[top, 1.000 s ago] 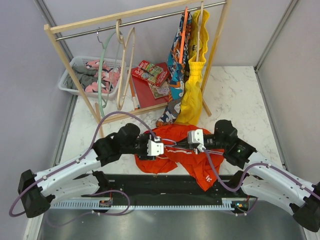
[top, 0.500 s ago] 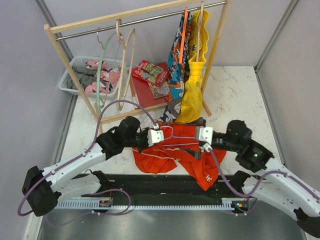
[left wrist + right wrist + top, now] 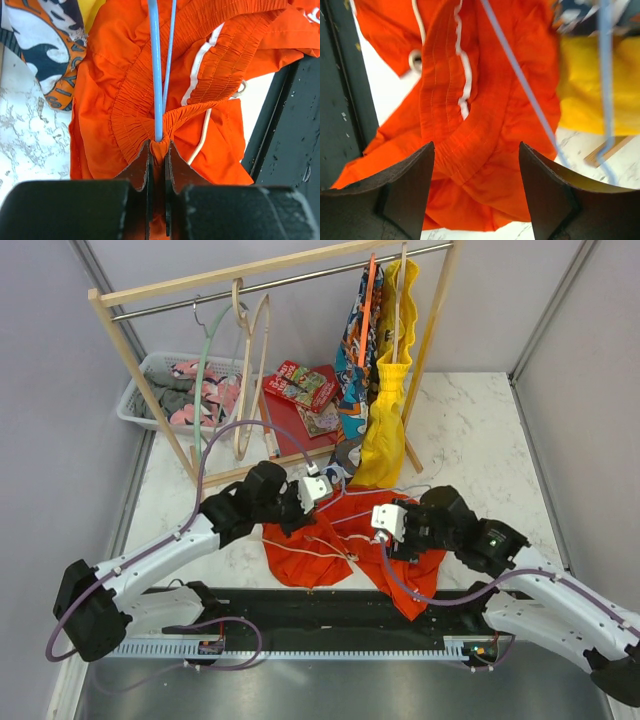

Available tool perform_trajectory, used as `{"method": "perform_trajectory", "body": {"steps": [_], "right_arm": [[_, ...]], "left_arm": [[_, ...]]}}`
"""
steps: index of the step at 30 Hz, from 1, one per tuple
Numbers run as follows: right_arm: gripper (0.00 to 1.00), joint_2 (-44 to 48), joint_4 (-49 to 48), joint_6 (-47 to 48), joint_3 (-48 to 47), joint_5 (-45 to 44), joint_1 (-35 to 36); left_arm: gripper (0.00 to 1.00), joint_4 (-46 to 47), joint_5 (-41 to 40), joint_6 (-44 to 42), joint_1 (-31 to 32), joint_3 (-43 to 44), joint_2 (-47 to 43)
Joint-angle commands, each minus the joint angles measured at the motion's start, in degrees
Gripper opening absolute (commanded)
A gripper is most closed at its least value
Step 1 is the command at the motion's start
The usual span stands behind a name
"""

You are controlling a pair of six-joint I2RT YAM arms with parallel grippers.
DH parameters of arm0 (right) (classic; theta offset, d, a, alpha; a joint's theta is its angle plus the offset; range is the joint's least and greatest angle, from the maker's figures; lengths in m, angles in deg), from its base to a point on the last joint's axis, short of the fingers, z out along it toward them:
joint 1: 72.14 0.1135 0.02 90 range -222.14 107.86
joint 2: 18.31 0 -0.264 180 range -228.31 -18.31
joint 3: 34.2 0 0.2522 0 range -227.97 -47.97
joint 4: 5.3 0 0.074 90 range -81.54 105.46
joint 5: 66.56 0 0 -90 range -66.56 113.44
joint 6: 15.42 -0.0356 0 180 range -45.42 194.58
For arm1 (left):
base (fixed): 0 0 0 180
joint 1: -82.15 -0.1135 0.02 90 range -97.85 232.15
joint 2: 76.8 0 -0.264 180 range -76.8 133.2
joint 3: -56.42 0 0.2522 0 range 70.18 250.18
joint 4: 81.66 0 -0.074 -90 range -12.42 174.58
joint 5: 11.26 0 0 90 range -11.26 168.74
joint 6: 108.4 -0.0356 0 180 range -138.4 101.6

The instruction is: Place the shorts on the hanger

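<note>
The orange-red shorts [image 3: 325, 552] lie bunched on the marble table between the two arms, one leg over the black mat. My left gripper [image 3: 332, 502] [image 3: 158, 145] is shut on a gathered fold of the shorts' waistband [image 3: 135, 100], with the thin light-blue hanger [image 3: 155, 75] running straight into the pinch. My right gripper [image 3: 372, 530] [image 3: 476, 147] hangs open just over the shorts [image 3: 485, 130], nothing between its fingers. The hanger's wires [image 3: 520, 75] cross above the fabric there, blurred.
A wooden rack [image 3: 140, 380] stands behind, carrying a teal hanger [image 3: 205, 390], beige hangers [image 3: 250, 370], a patterned garment [image 3: 355, 360] and a yellow garment [image 3: 385, 430] close behind the shorts. A basket [image 3: 135, 400] sits back left. A black mat [image 3: 330, 615] lines the near edge.
My left gripper shut on the waistband and hanger and moved them slightly away from the bases. My right gripper let go, opened, and shifted right over the shorts.
</note>
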Motion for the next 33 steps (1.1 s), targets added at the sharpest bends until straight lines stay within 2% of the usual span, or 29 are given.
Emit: {"method": "perform_trajectory", "body": {"steps": [1,4,8,11,15,19,22,23,26,28,29,31,32,33], "right_arm": [[0.74,-2.39,-6.09,1.82,3.43,-4.45,0.84],[0.75,-5.12,-10.66,0.59,5.19,-3.22,1.9],[0.76,-7.83,-16.54,-1.51,6.86,-5.93,7.24],[0.77,-10.64,-18.75,-1.52,8.79,-11.1,10.41],[0.74,-13.55,-23.05,-0.82,11.6,-20.25,11.04],[0.69,-12.16,-20.7,-2.39,11.35,-28.43,10.34],[0.57,-8.21,-16.13,-2.93,11.08,-29.14,6.83],[0.49,-5.59,-13.77,-2.84,11.08,-29.14,5.17],[0.32,-0.84,-10.68,-1.96,12.04,-29.05,2.61],[0.24,0.32,-10.05,-1.52,13.01,-29.58,1.38],[0.16,0.68,-9.97,-1.26,13.36,-29.41,-0.45],[0.08,-0.1,-10.23,-1.34,13.28,-27.75,-3.88],[0.0,-0.63,-10.66,-1.52,12.76,-27.13,-5.03],[0.0,-1.25,-10.84,-1.87,12.4,-26.69,-6.17]], "left_arm": [[0.02,-0.47,-1.08,4.4,-0.96,3.41,0.37],[0.02,-1.26,-1.16,4.93,-1.66,3.94,1.07],[0.02,-1.35,-0.73,5.37,-2.11,4.21,1.51],[0.02,-1.27,-0.38,5.72,-2.28,4.47,1.77],[0.02,-2.14,-0.37,5.64,-2.46,4.56,1.25],[0.02,-4.95,0.41,5.11,-3.33,3.86,-1.21],[0.02,-5.66,2.17,4.41,-4.39,1.93,-5.16],[0.02,-5.83,2.35,4.14,-4.65,1.49,-6.13],[0.02,-6.98,3.14,3.88,-5.36,0.17,-9.65],[0.02,-7.59,3.93,3.7,-5.62,-0.01,-11.14],[0.02,-7.85,4.28,3.61,-5.71,-0.01,-11.49],[0.02,-8.12,4.9,3.09,-5.8,-0.19,-12.11],[0.02,-8.56,4.64,2.56,-5.8,-0.19,-12.2],[0.02,-8.73,4.38,2.04,-5.8,-0.27,-12.29]]}}
